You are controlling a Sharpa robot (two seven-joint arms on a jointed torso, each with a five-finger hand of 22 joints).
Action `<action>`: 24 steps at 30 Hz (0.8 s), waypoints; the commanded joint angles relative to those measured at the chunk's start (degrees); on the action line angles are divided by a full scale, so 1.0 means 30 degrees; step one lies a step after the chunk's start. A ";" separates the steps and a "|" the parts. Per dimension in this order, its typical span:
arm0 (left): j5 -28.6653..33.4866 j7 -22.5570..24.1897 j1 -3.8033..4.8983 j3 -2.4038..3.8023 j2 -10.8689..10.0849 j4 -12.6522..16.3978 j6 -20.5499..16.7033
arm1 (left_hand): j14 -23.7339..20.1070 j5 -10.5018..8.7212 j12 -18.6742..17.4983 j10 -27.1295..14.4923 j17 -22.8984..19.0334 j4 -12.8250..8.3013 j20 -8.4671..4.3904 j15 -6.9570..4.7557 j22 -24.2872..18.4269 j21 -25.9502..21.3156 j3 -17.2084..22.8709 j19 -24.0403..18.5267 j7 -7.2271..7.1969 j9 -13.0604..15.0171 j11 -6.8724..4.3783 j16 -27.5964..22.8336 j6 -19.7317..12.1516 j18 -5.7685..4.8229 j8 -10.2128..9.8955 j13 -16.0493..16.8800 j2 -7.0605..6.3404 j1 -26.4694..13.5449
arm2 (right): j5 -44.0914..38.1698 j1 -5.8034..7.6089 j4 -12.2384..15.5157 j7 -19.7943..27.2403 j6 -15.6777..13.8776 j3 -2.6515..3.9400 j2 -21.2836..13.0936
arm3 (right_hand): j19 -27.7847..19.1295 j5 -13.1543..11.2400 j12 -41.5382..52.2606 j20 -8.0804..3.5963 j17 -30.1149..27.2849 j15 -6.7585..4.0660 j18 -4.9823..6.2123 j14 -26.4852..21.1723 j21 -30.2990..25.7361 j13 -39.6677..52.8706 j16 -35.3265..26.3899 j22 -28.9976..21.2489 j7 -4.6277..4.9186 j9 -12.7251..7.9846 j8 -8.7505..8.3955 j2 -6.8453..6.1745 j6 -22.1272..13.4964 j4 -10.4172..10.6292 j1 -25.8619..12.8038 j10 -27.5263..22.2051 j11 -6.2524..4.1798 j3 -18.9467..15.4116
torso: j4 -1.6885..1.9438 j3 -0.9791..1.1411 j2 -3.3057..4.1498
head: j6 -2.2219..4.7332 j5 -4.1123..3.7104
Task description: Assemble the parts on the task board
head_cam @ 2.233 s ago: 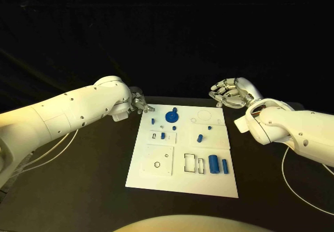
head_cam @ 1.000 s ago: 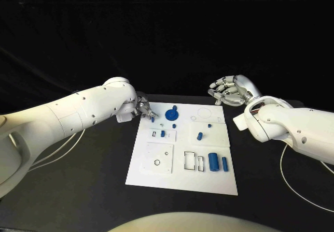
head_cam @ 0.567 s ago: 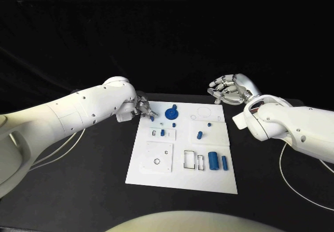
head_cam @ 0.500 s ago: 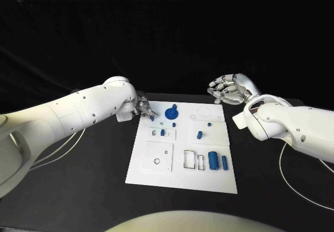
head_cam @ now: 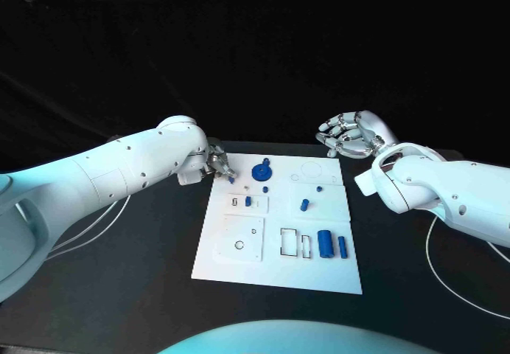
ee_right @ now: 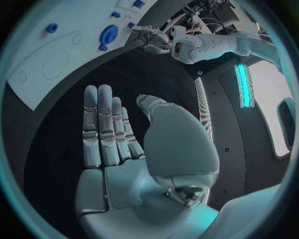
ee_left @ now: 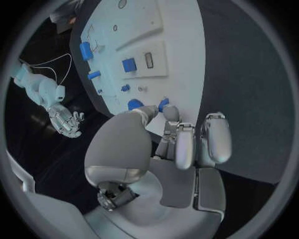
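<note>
While the left hand (head_cam: 217,164) reaches down to a small blue part (head_cam: 232,178) at the task board's (head_cam: 239,265) far left corner, it should lower slowly, squarely over the part. Beyond the board's far right corner, the right hand (head_cam: 346,136) hovers empty, fingers apart.

R hand (ee_right: 134,149) fills mid-frame, palm showing, fingers (ee_right: 99,124) straight and side by side, thumb (ee_right: 152,107) standing apart; nothing in it. Black table (ee_right: 156,74) beyond the fingertips. Task board (ee_right: 56,64) lies past that, white, w/ faint outlines: one large circle (ee_right: 55,62), a smaller oval (ee_right: 76,38) nr it, a small slot outline (ee_right: 22,76) toward the board's corner. Blue parts on board: big round piece w/ stub (ee_right: 108,36), small ring-like piece (ee_right: 52,28), plus three small bits (ee_right: 116,14) at the far end. L hand (ee_right: 149,37) at board's edge, just beside the big round piece; white L arm (ee_right: 212,46) runs off behind it. Can't tell if L hand holds anything.
</note>
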 commanded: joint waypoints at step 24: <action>0.1635 0.0601 -0.0053 -0.0034 -0.0356 0.0042 -0.0301 | 0.1396 -0.0934 0.0512 0.0815 0.2893 -0.3535 -0.0054 -0.0184 0.0416 0.0317 0.6993 0.0260 -0.0082 0.0385 -0.0158 0.0042 0.0207 0.0124 0.1574 0.0195 -0.0470 0.1243 | -0.0058 -0.0013 0.0021 0.0092 0.0294 0.0004 -0.0040 | 0.0158 0.0119 0.0063 0.0010 0.0048 -0.0016 0.0215 0.0154 -0.0079 -0.0041 -0.0080 -0.0046 0.0097 -0.0029 0.0118 0.0089 -0.0131 -0.0040 -0.0028 -0.0034 0.0056 -0.0101 | 0.0063 -0.0006 -0.0067 | 0.0065 0.0107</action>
